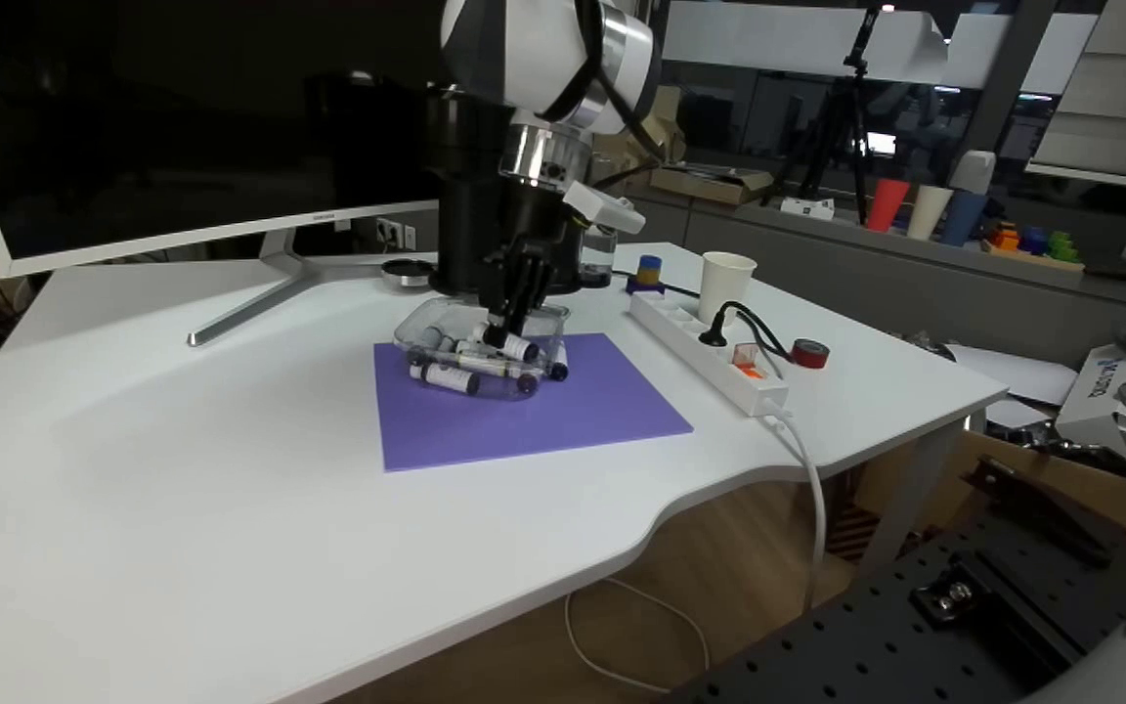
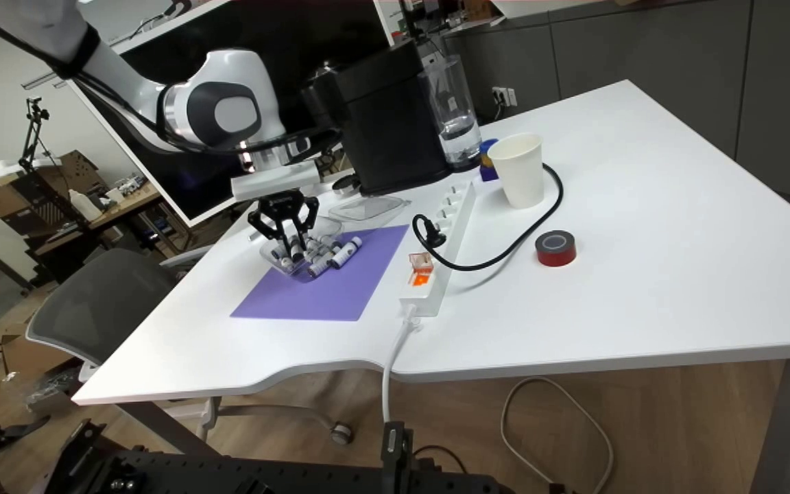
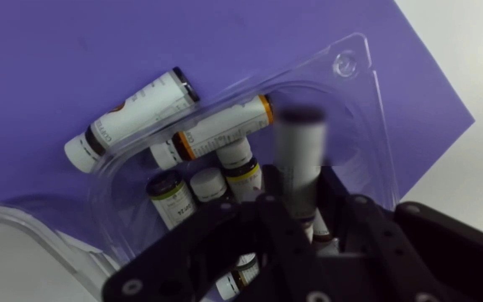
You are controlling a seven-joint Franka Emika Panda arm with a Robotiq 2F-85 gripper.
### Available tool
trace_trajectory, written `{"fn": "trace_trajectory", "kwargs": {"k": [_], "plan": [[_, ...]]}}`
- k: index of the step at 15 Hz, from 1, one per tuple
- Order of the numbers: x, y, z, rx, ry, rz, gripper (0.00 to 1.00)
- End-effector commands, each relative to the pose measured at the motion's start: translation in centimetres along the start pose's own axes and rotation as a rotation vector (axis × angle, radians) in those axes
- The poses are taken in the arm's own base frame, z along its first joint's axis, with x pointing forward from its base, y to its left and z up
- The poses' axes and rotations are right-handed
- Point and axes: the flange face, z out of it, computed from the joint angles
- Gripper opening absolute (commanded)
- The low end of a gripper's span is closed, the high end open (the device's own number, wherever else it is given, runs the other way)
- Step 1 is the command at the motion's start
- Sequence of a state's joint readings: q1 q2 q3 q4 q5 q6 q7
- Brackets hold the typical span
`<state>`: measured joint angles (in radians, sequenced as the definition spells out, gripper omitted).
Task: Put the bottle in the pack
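White table (image 1: pixel 182 469), one pack (image 3: pixel 357 84), one gripper (image 3: pixel 300 182) holding one bottle (image 3: pixel 301 147)

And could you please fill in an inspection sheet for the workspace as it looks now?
Surface: white table with a purple mat; a clear tray stands at least partly on the mat.
Job's things: the bottle is held over the clear tray; more small bottles lie in the tray, and a loose bottle lies beside it. Whether the held bottle touches those below cannot be told.
Clutter: power strip, white cup, roll of tape, black box, second clear plastic piece.
Gripper: shut on the bottle.
Cables: black cable curving past the white cup; white cable hanging over the table edge; pale cord on the floor.
Surroundings: monitor on the table; office chair by the table edge; tripod behind.
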<state>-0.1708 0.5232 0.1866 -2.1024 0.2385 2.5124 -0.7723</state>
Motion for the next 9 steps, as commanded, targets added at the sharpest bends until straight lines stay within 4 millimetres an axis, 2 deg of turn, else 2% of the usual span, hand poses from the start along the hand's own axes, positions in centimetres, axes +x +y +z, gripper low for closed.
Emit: {"fn": "trace_trajectory", "kwargs": {"k": [1, 2, 3, 6, 9], "plan": [[0.9, 0.6, -0.7, 0.008, 0.011, 0.018, 0.07], [0.9, 0.7, -0.8, 0.011, 0.007, 0.030, 0.52], [0.9, 0.7, -0.9, 0.013, 0.008, 0.034, 0.53], [0.8, 0.8, -1.7, 0.006, 0.007, 0.081, 0.72], [-0.1, 0.7, -3.8, -0.031, -0.016, 0.167, 0.92]]}}
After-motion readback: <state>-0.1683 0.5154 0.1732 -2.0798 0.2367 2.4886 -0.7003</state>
